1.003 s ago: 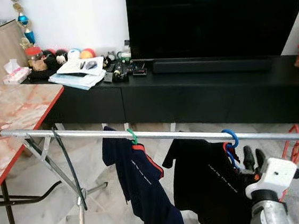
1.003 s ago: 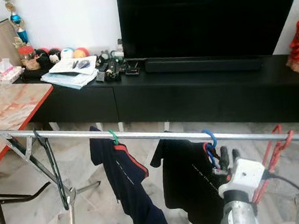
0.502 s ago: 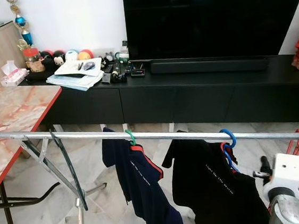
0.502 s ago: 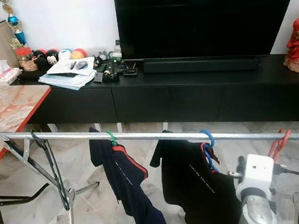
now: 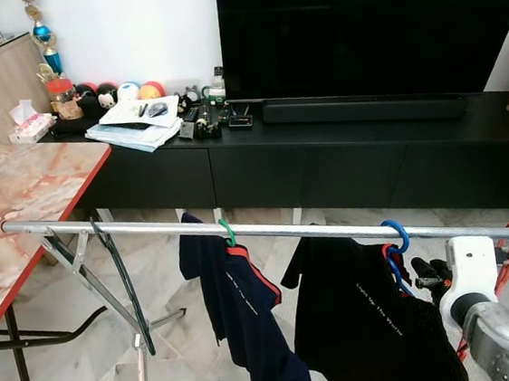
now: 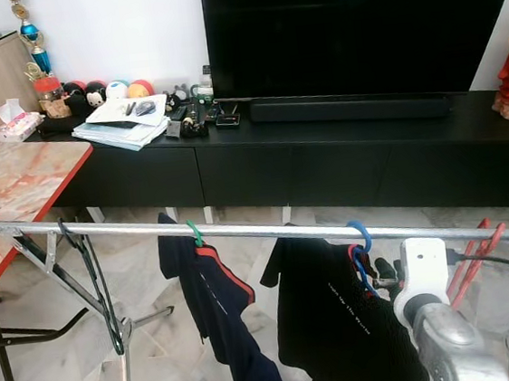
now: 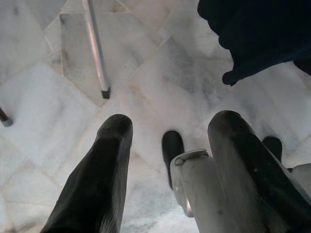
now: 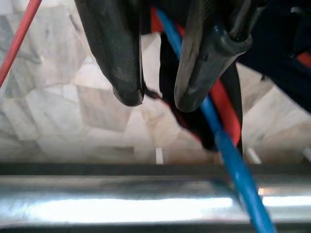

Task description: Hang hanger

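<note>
On the metal rail, right of centre, the blue hanger hung with a black shirt; the right gripper, fingers slightly apart, hovered just beside it.

Even, soft indoor daylight fills the head views, and both are sharp with little blur. The large black television screen stays deep and nearly featureless. The pale marble floor is bright, with faint shadows. In the right wrist view the silver metal rail carries a white glare streak and is out of focus, as are the close black fingers.
</note>
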Robot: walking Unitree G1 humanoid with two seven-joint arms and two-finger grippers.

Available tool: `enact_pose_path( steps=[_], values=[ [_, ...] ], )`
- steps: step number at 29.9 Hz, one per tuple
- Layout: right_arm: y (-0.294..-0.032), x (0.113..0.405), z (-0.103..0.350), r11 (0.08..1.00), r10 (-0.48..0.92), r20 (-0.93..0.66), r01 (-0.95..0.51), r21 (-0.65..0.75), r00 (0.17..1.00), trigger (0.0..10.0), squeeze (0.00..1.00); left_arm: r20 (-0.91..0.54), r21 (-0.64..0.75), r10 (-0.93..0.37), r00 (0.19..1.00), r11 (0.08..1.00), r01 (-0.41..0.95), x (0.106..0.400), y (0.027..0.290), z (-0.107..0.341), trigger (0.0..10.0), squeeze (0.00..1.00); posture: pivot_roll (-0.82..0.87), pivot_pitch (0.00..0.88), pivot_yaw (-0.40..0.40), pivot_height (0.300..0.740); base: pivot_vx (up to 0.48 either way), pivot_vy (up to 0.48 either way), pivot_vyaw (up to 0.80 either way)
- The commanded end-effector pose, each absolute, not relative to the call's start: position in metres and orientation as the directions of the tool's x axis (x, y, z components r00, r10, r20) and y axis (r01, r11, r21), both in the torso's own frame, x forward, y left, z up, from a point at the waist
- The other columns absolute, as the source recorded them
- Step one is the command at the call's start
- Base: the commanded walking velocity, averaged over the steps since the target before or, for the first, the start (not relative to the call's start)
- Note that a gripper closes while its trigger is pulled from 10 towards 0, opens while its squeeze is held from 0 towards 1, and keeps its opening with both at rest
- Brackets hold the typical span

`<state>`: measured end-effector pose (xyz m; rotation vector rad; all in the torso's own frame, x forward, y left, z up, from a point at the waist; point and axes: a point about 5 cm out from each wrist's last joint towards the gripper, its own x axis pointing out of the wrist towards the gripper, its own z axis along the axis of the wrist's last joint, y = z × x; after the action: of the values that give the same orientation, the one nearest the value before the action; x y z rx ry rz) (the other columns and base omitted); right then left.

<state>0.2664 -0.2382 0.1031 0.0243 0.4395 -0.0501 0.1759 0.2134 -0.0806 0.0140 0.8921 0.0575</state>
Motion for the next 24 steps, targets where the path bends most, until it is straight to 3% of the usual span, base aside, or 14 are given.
enact_pose_path(
  steps=[1, 14, 24],
  values=[
    [-0.238, 0.264, 0.105, 0.999, -0.024, -0.436, 0.038, 0.023, 0.9, 10.0, 0.0, -0.798, 0.035, 0.051, 0.6, 0.999, -0.039, 0.171, 0.214, -0.084, 10.0, 0.0, -0.02, 0.029, -0.015, 0.74, 0.0, 0.0, 0.0],
    [-0.238, 0.272, 0.093, 0.998, 0.044, -0.55, -0.057, -0.006, 0.834, 10.0, 0.0, -0.822, 0.022, 0.045, 0.568, 0.999, -0.046, 0.161, 0.215, -0.088, 10.0, 0.0, -0.02, 0.034, -0.021, 0.74, 0.0, 0.0, 0.0],
    [-0.245, 0.287, 0.094, 0.996, -0.022, -0.534, -0.026, -0.083, 0.845, 10.0, 0.0, -0.829, 0.021, 0.045, 0.558, 0.999, -0.05, 0.161, 0.21, -0.089, 10.0, 0.0, 0.0, 0.037, -0.022, 0.74, 0.0, 0.0, 0.0]
  ],
)
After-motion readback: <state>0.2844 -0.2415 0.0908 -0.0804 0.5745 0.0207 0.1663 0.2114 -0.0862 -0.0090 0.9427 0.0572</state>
